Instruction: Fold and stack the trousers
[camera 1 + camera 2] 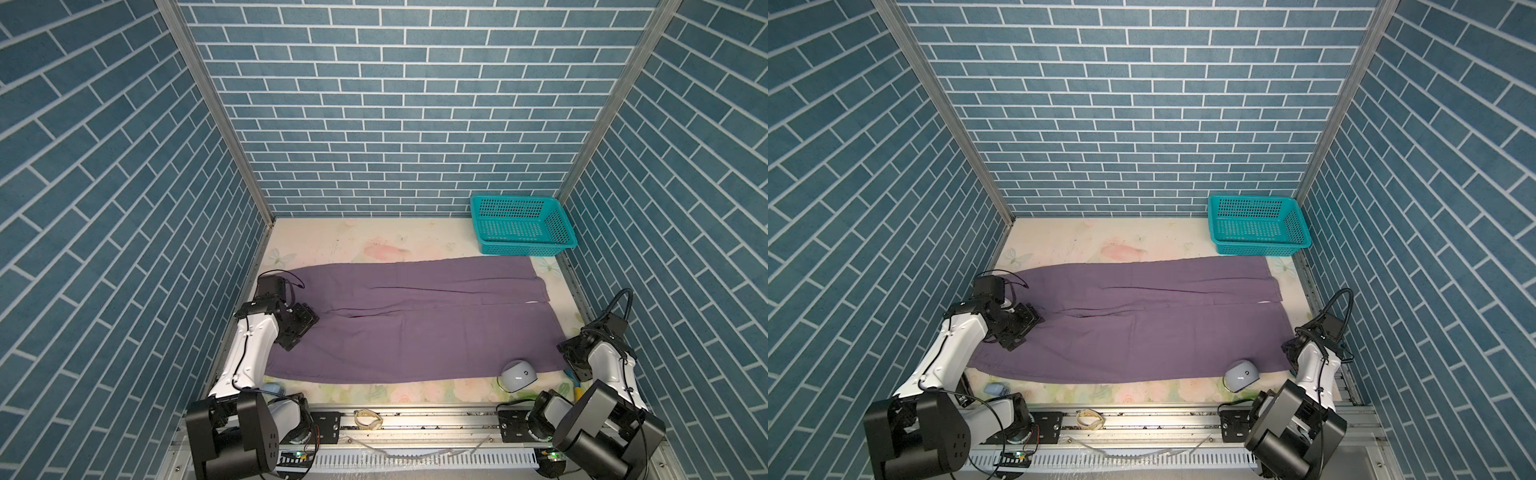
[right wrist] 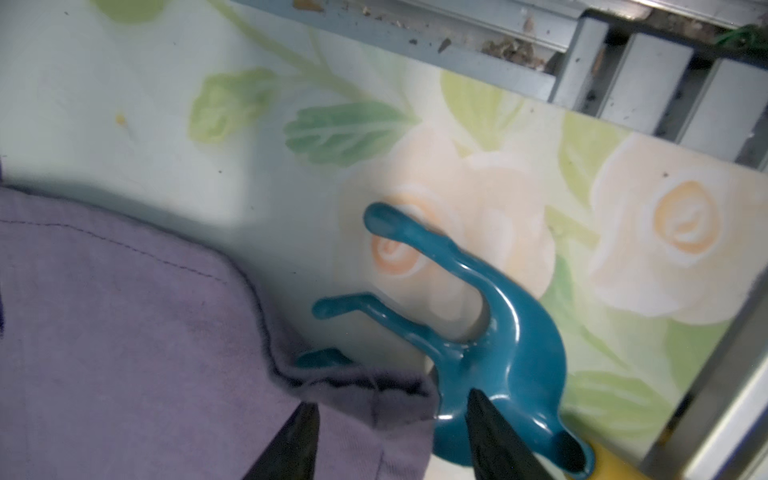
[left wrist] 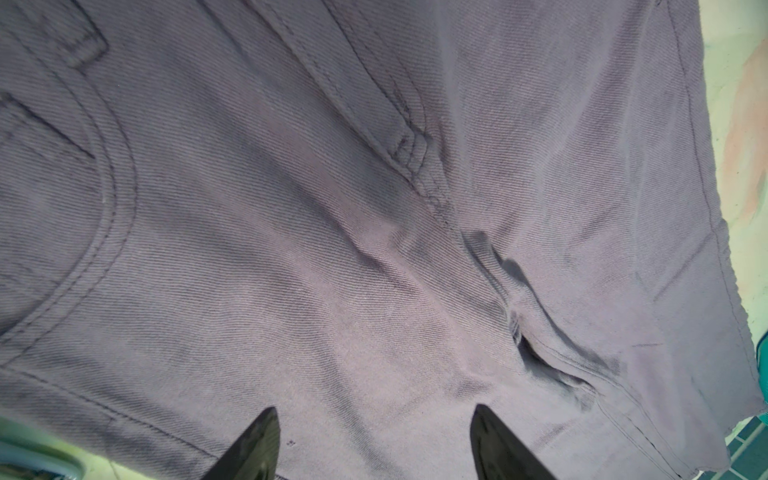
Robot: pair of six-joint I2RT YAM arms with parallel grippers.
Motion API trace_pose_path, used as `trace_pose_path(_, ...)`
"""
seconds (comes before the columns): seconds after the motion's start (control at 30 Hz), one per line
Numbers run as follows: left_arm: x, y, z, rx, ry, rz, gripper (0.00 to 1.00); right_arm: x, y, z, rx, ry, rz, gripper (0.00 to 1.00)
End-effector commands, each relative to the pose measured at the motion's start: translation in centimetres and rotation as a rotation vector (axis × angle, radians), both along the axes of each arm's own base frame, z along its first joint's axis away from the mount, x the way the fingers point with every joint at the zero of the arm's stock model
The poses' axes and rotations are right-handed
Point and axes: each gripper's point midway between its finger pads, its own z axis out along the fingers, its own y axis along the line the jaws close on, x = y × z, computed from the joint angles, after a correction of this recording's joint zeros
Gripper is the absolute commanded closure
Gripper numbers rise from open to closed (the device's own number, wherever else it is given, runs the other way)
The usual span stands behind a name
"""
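Note:
The dusty-purple trousers [image 1: 415,328] [image 1: 1133,328] lie spread flat across the floral table in both top views, waist at the left and both legs running right. My left gripper [image 1: 303,332] [image 1: 1021,328] hangs low over the waist end. In the left wrist view it [image 3: 374,415] is open, its fingertips apart above the cloth [image 3: 332,249] near the fly and a pocket seam. My right gripper [image 1: 571,359] [image 1: 1292,353] is at the near leg's hem corner. In the right wrist view it [image 2: 392,403] is open, with the hem corner [image 2: 374,395] lying loose between its fingertips.
A teal three-pronged hand fork [image 2: 498,340] [image 1: 575,380] with a yellow handle lies beside the hem, one prong under the cloth. A teal basket [image 1: 521,226] [image 1: 1258,226] stands at the back right. A pale dome-shaped object [image 1: 517,376] [image 1: 1241,374] sits at the front edge of the trousers.

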Motion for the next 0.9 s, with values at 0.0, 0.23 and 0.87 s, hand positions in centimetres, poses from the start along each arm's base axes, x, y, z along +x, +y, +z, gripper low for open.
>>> trace_pose_path(0.0, -0.1, 0.1, -0.1, -0.002, 0.009, -0.002, 0.26, 0.7, 0.1, -0.4, 0.016, -0.047, -0.028, 0.5)
trace_pose_path(0.23, 0.0, 0.2, 0.2, 0.002, 0.004, -0.003, 0.27, 1.2, 0.3, -0.2, 0.03, -0.08, -0.028, 0.75)
trace_pose_path(0.87, -2.8, 1.9, 3.6, 0.094, -0.017, 0.096, 0.31, 4.5, 1.0, 4.9, 0.122, -0.22, -0.006, 1.0)
